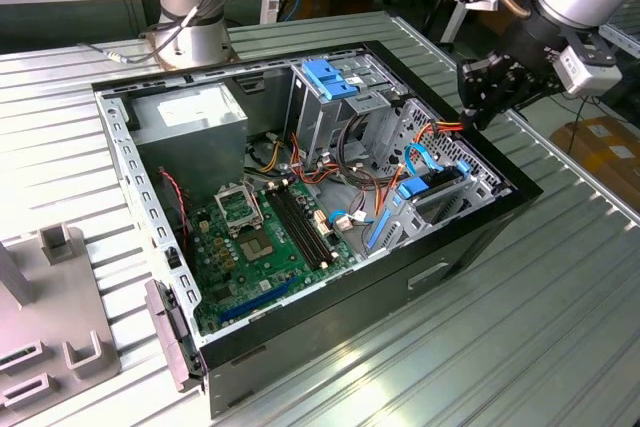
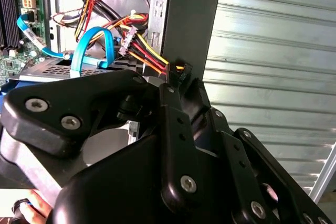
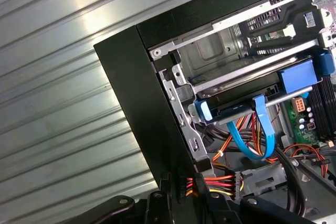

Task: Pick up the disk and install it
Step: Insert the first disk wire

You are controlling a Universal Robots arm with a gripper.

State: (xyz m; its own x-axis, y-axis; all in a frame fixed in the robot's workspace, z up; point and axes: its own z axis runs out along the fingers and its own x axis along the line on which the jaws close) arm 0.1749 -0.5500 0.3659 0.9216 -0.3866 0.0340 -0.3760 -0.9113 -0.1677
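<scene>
Jaws' state I cannot tell; the gripper (image 1: 487, 90) is hovering over the computer case (image 1: 440, 247) at its edge, beside the power plug (image 2: 176, 72), carrying nothing visible. Seemingly the disk (image 3: 239, 109) is sitting in its blue-railed bay, likely already seated, cables (image 3: 252, 140) looping below it.
</scene>
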